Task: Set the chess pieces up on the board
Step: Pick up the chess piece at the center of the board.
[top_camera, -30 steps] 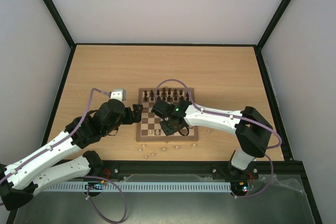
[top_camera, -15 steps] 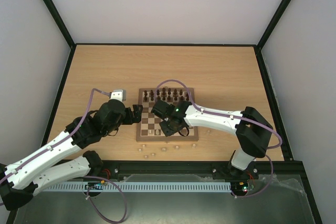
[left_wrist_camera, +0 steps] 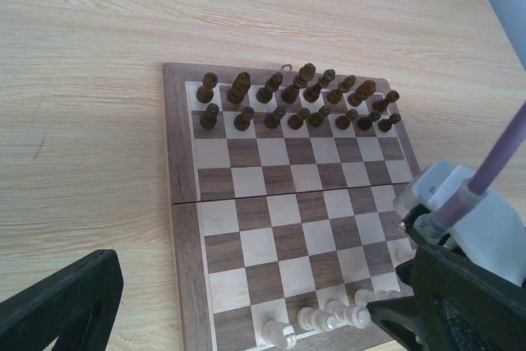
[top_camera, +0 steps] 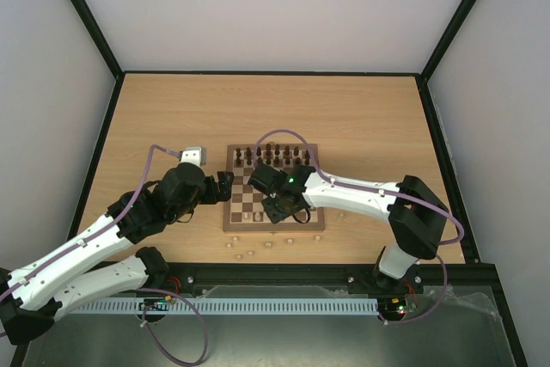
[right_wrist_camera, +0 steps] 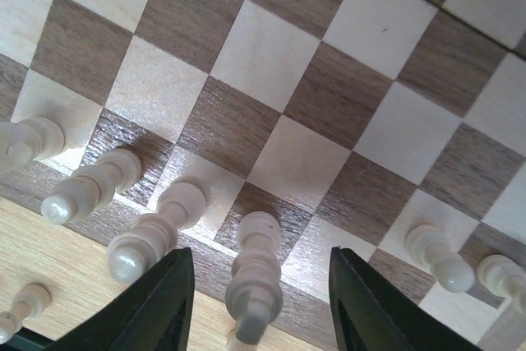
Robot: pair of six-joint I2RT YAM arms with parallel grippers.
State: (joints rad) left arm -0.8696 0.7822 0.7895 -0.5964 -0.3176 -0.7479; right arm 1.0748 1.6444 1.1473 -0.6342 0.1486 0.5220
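Parted just now, right hand (right_wrist_camera: 261, 310) flanks the upright pale piece (right_wrist_camera: 256, 256) at the near edge of the board (right_wrist_camera: 329, 96); left hand (top_camera: 225, 188) wide.

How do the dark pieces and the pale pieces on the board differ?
The dark pieces fill two rows along the board's far edge; the pale pieces make only a partial row at its near edge, plus a couple in the second row. No dark pieces show off the board, while several loose pale ones sit on the table. On the board, both stand upright.
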